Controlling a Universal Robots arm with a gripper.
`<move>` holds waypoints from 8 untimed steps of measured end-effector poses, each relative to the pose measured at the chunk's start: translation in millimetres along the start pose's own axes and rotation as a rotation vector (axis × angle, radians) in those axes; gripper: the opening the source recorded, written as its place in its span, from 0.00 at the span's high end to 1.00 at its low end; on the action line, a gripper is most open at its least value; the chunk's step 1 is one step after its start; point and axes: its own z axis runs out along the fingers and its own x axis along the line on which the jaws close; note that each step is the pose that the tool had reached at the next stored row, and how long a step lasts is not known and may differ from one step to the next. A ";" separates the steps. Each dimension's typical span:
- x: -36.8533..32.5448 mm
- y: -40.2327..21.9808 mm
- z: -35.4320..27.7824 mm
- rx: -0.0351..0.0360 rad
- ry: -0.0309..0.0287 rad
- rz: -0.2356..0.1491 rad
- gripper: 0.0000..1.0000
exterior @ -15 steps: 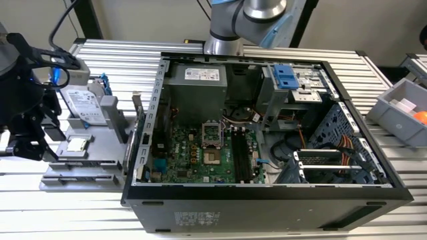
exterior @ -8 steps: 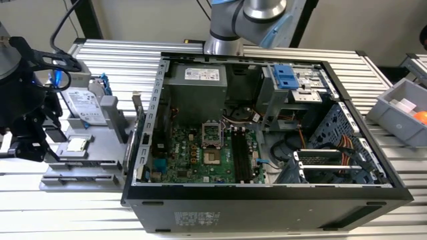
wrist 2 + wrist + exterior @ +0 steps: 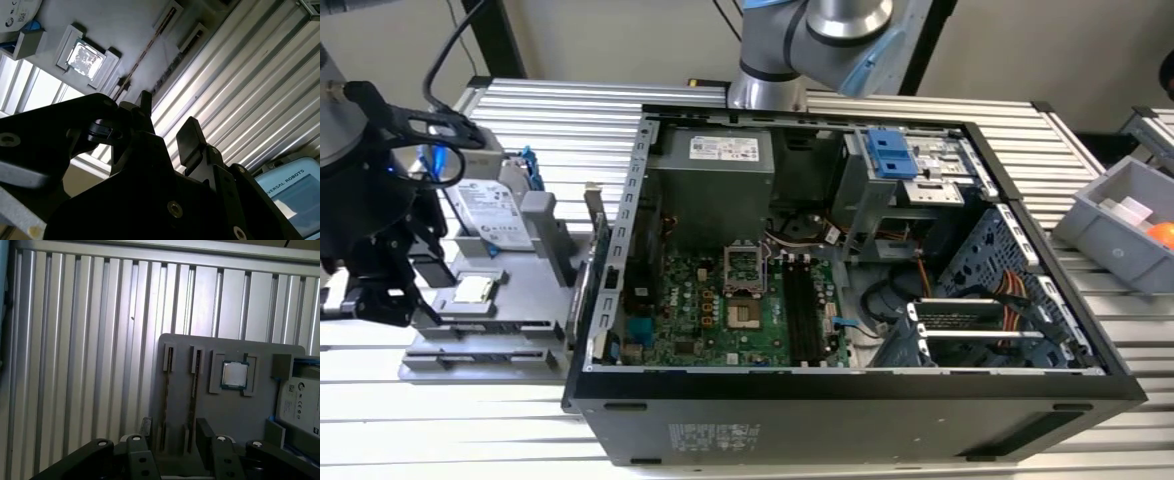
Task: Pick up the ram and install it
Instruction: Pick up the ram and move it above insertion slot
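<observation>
Your gripper (image 3: 175, 432) hangs released above the grey tray (image 3: 235, 415), fingers apart, grasping nothing. The ram (image 3: 193, 390) stands on edge in a tray slot, in line with the gap between the fingers. The processor (image 3: 234, 375) lies beside it, and the hard drive (image 3: 300, 400) sits at the tray's opposite edge. The tray lies on the worktop (image 3: 547, 110), at the exterior view's left of the case (image 3: 854, 420).
</observation>
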 end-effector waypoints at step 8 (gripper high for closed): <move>0.0 -0.1 4.1 -0.0001 0.0028 0.000 0.00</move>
